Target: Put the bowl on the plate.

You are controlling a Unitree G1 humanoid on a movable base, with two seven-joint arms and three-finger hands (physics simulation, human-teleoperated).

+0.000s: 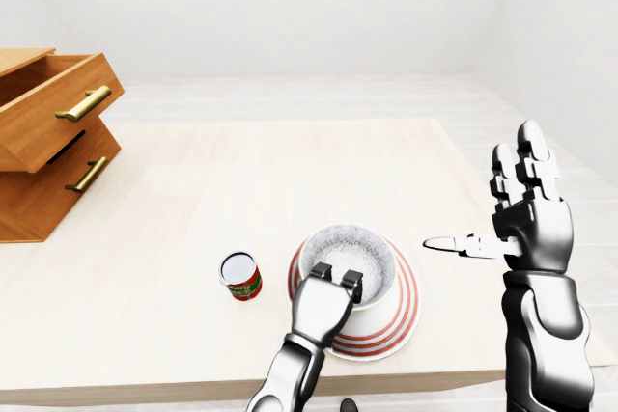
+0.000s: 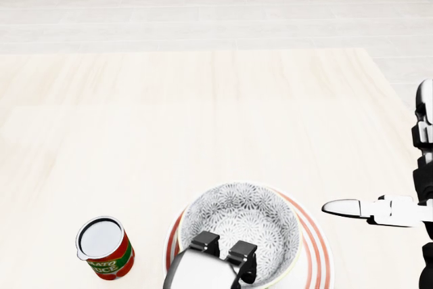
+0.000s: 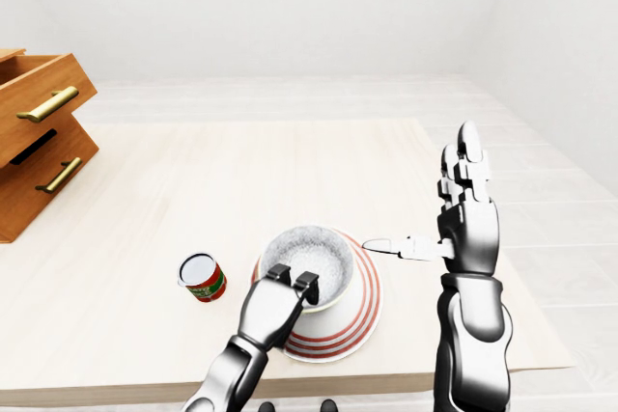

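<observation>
Curling over the bottom rim of the bowl [image 2: 241,220] in the head view, two dark fingertips [image 2: 203,241] of the left hand [image 1: 325,306] hook down inside it and pinch that rim; the thumb is hidden under the hand. The bowl, grey-white with a flower pattern, is inside the outline of the red-ringed plate [image 2: 315,248], towards its left side. Whether it rests on the plate or hangs just above it cannot be told. At the right of the view, the right hand [image 1: 534,231] is held upright and open, fingers spread, with its thumb pointing left towards the bowl but clear of it and the plate. A red tomato sauce can [image 2: 104,247] stands left of the plate on the pale wooden table [image 2: 203,113]. A wooden drawer unit [image 1: 46,147], its top drawer pulled out, is at the far left of the left-eye view.
</observation>
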